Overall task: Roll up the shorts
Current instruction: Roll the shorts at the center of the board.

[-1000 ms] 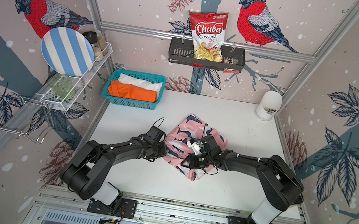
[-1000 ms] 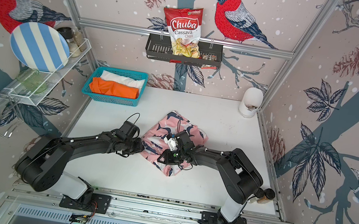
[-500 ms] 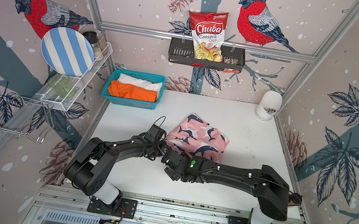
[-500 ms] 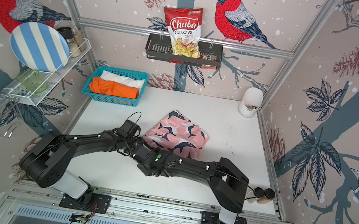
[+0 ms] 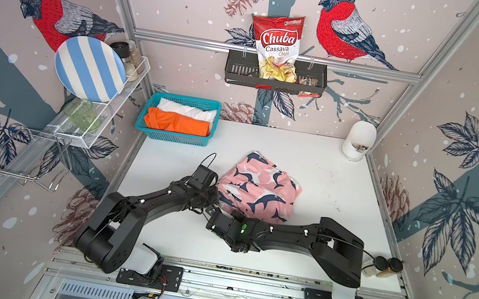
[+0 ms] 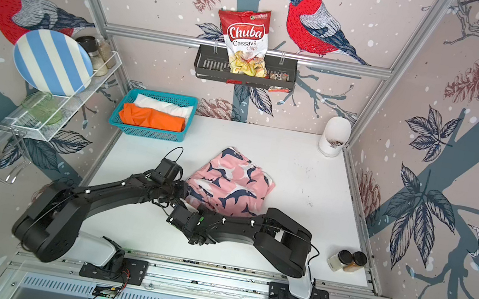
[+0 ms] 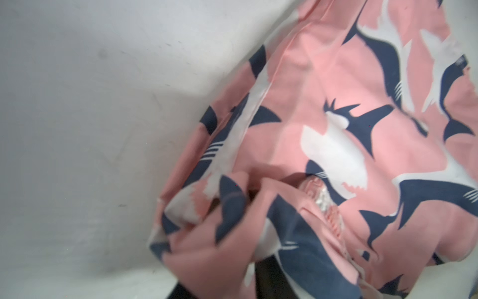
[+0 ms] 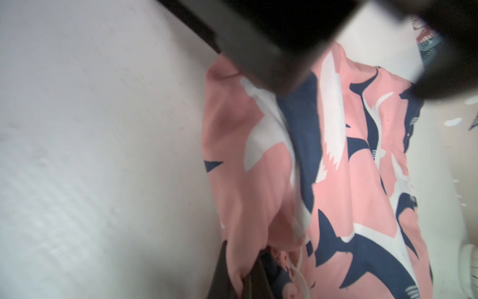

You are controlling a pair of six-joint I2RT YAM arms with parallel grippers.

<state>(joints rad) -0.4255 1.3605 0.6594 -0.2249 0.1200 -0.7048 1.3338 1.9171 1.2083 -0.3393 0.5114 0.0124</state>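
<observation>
Pink shorts [image 5: 260,190] are laid folded at the centre of the table [image 5: 326,179], both claws meeting them at their 7 o'clock corner. The right gripper [image 5: 213,214] is closed on a fold of the hem. The left gripper [image 5: 215,198] is partly open. At 10 o'clock, white shorts [image 5: 186,110] and orange shorts [image 5: 176,122] are kept in the basket [image 5: 173,139]. Bare tabletop is left toward 3 and 6 o'clock.
</observation>
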